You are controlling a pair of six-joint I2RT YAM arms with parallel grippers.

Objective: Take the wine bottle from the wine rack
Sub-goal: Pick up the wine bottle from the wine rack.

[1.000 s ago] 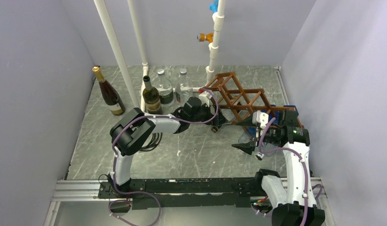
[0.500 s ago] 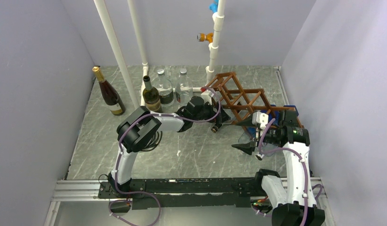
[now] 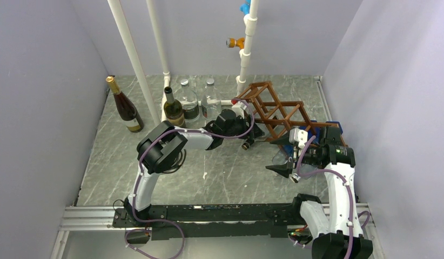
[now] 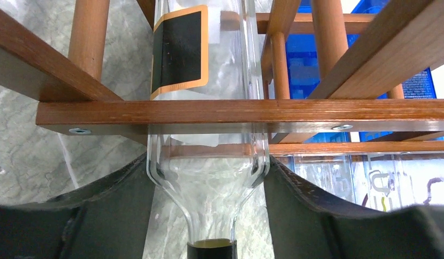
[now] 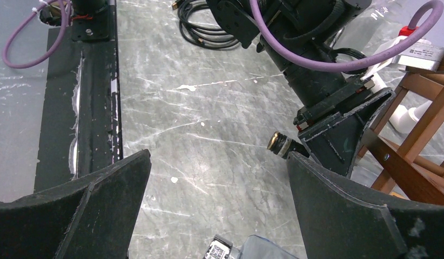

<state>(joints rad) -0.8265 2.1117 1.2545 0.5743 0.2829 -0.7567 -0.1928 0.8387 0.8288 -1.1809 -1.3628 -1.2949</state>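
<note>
Top view, wine rack (image 3: 274,110): reddish-brown lattice on the grey marble table (image 3: 209,172), at the back right, near the white pipes (image 3: 134,59).
Top view, wine bottle (image 3: 246,144): it lies in a low cell at the rack's left end. Only the dark neck shows, pointing to the near side.
Top view, left gripper (image 3: 251,135): it is at this cell, over the neck. Its opening is not visible from here.
Top view, right gripper (image 3: 279,155): it is in front of the rack's right part, spread wide, holding nothing.
Top view, standing bottles (image 3: 173,110): 4 upright at the back left, well apart from the rack.
Left wrist view, wine bottle (image 4: 220,65): clear glass with a black label edged in gold. The body is inside the cell, and a wooden bar of the wine rack (image 4: 236,115) crosses over it.
Left wrist view, left gripper (image 4: 208,162): the 2 dark fingers (image 4: 101,216) are pressed on the glass shoulder, 1 at each side.
Left wrist view, blue box (image 4: 301,65): behind the rack.
Right wrist view, right gripper (image 5: 217,159): the fingers (image 5: 90,216) are far apart, with table and a clear bottle between them.
Right wrist view, left gripper (image 5: 338,124): at the edge of the wine rack (image 5: 419,156), with the capped mouth of the wine bottle (image 5: 276,143) sticking out beside it.
Right wrist view, cables (image 5: 203,27): a black coil on the table.
</note>
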